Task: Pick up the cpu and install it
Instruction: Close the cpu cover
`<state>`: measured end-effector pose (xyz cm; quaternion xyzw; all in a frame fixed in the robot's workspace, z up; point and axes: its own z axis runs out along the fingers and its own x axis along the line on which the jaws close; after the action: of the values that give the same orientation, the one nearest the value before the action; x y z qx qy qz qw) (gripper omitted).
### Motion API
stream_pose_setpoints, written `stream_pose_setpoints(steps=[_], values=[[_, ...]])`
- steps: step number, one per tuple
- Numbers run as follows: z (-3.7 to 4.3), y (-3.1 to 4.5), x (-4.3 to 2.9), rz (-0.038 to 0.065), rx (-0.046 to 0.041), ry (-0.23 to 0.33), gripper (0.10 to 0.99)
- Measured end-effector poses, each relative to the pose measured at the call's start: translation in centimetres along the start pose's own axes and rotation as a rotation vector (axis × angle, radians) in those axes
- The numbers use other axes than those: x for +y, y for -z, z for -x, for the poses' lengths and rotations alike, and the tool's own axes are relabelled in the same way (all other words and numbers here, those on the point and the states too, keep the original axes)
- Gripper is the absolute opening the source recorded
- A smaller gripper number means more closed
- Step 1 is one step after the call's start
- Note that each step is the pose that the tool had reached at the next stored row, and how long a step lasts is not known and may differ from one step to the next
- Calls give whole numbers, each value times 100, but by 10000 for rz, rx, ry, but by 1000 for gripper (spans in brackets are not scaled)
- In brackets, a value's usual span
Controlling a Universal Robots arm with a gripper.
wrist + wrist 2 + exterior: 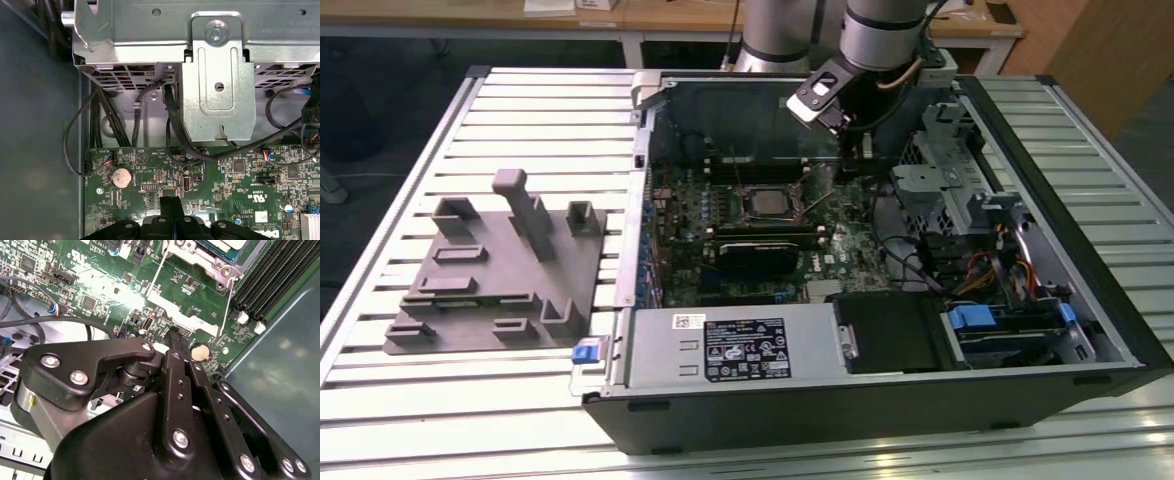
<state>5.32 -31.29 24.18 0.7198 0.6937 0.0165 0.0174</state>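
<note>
The cpu (pixel 767 204), a square chip with a silver-grey top, lies in the socket on the green motherboard (pixel 854 245) inside the open computer case. One corner of the cpu (pixel 223 244) appears in the second wrist view, framed by the metal socket bracket (pixel 187 315) and its wire levers. My gripper (pixel 861 155) hangs low over the board, to the exterior view's right of the socket and apart from it. Its black fingers (pixel 167 207) are pressed together with nothing between them. The fingertips (pixel 177 337) point down at the board near a coin battery (pixel 121 177).
A grey plastic fixture (pixel 494 270) stands on the slatted table at the exterior view's left. In the case are a black block (pixel 754 255), a power supply (pixel 734 345), a metal drive cage (pixel 215 75), and loose black cables (pixel 75 145) close to my fingers.
</note>
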Motion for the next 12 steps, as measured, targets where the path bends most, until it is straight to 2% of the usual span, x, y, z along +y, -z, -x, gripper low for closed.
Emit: stream_pose_setpoints(steps=[3,8,12], values=[[1,0,-31,1,2,0,106],[5,6,-137,0,0,1,106],[7,8,-187,0,1,0,106]])
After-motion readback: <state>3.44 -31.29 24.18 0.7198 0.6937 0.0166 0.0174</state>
